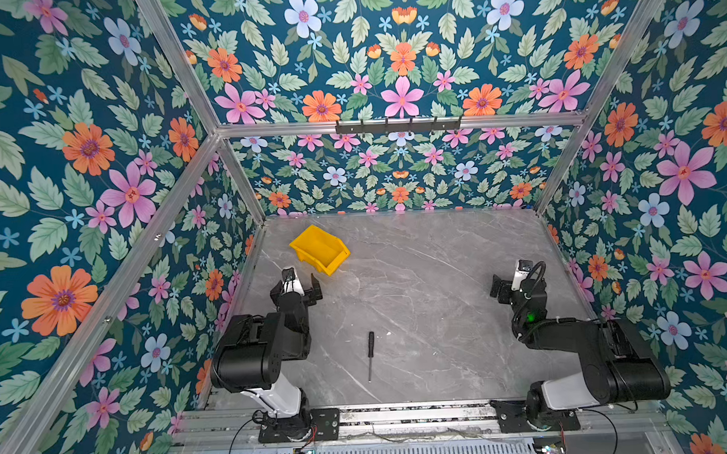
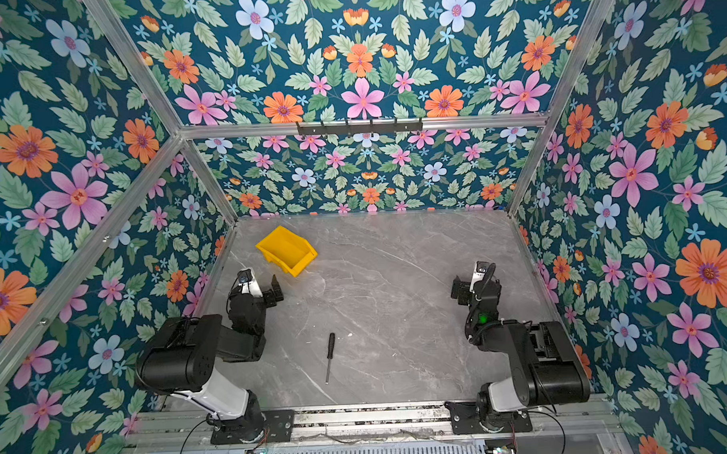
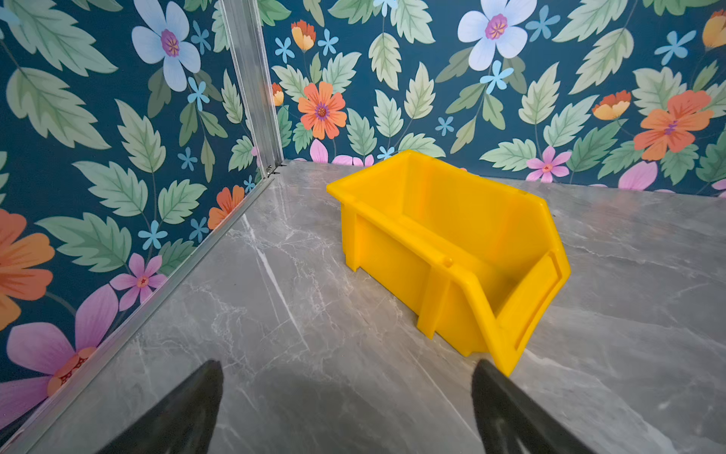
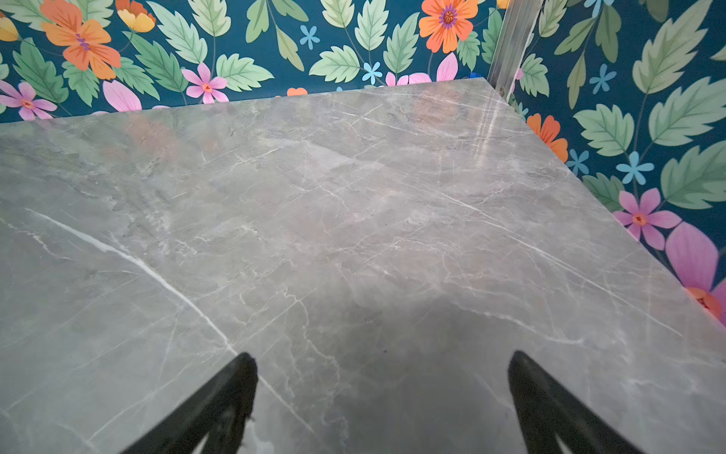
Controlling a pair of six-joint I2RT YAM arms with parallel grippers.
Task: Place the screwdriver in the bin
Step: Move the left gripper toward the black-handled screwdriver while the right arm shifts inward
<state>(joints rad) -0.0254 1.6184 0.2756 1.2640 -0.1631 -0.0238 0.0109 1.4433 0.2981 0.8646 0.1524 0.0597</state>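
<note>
— While the screwdriver (image 1: 371, 354) lies flat on the table (image 1: 439, 296), well apart from the yellow bin (image 3: 393, 251), which step is in hand?
— Reaching, judged not yet begun. Left tool (image 3: 349, 369) and right tool (image 4: 382, 358) both stand spread, empty; next, one must straddle the black handle. Neither wrist view shows the screwdriver; its tip is too small to make out.

Dark teal wallpaper (image 1: 402, 68) with orange, pink and pale blue flowers and green leaves covers the back and side walls. Aluminium bars (image 1: 173, 56) frame the panels, and a black hook rail (image 1: 398, 128) sits on the back crossbar. The tabletop (image 1: 418, 297) is grey marble with white veins, evenly lit. A metal track (image 1: 401, 416) edges its near side.
</note>
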